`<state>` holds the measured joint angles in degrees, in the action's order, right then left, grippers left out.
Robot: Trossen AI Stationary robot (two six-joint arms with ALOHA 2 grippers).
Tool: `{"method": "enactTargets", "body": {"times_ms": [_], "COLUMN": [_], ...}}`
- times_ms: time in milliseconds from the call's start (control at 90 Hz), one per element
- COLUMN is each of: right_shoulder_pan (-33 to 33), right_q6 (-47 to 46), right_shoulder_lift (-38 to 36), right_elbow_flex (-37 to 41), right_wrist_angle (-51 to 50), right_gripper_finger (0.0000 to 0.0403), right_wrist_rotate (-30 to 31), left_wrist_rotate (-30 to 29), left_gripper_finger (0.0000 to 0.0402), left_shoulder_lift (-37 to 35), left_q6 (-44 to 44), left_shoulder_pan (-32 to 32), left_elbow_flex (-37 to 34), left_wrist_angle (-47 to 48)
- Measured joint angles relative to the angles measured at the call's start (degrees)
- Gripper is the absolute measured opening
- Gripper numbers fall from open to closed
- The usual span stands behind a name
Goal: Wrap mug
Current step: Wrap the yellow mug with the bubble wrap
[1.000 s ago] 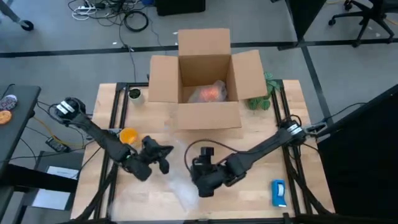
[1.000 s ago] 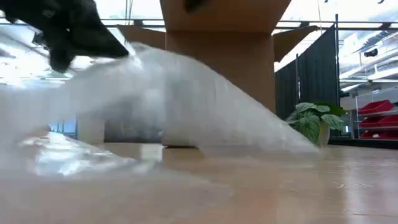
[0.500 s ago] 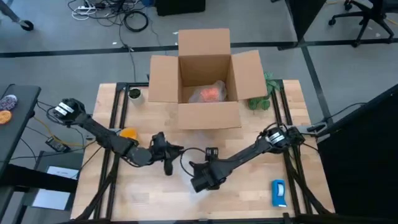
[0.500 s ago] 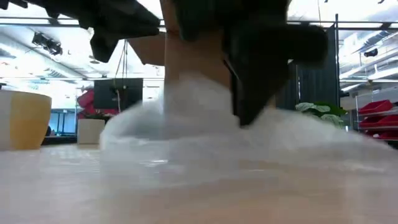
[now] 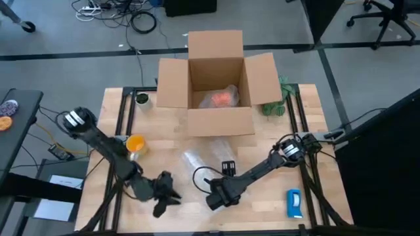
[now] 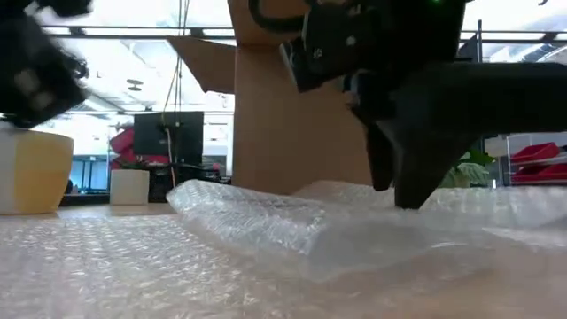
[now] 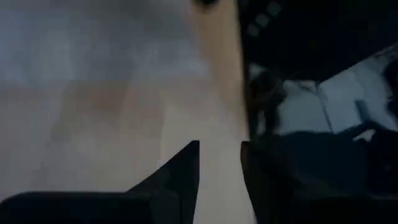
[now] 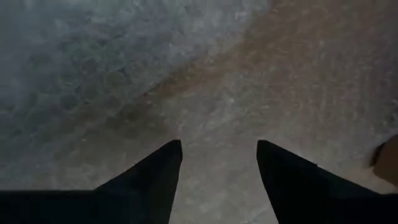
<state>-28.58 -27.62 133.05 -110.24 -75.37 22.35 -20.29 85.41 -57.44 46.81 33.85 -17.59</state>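
Bubble wrap (image 5: 197, 172) covers table (image 5: 308, 210) centre, bunched into a ridge in front of open cardboard box (image 5: 216, 88), which blocks the far middle. Orange mug (image 5: 135, 143) sits at left edge beside left arm. Blue-and-white object (image 5: 294, 202) occupies near right corner. Bare wood between it and right gripper (image 5: 216, 196). Left gripper (image 5: 164, 200) low at near edge.

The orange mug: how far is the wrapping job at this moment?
Done: a clear bubble wrap sheet lies spread on the wooden table. In hand: the right hand, open, presses down on the sheet; the left hand is open at the table's near edge. Left: the small orange mug stands bare, off the sheet, so placing and wrapping remain.
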Motion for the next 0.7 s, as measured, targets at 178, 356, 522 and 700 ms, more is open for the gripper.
{"method": "enactTargets", "body": {"times_ms": [178,356,522,700], "right_shoulder_pan": [-1.1,-2.6,-3.2,-3.3], "right_q6": [-2.3,-2.8,-2.8,-2.4], "right_shoulder_lift": [-0.1,-0.1,-0.1,-0.9], "right_elbow_flex": [0.0,0.0,0.0,-0.5], "right_wrist_angle": [-4.8,-7.6,-14.2,-13.6], "right_gripper_finger": [0.0189,0.0189,0.0187,0.0183], "right_wrist_rotate": [-2.7,-3.1,-3.1,-2.5], "left_wrist_rotate": [5.3,11.9,19.1,21.1], "left_gripper_finger": [0.0103,0.0103,0.0103,0.0103], "left_shoulder_lift": [8.0,12.1,10.9,8.7], "left_q6": [-12.1,-19.0,-24.1,-26.7], "left_shoulder_pan": [2.0,3.7,7.0,9.9], "left_elbow_flex": [0.0,0.4,0.2,-0.1], "left_wrist_angle": [0.0,-0.9,-0.8,0.2]}}
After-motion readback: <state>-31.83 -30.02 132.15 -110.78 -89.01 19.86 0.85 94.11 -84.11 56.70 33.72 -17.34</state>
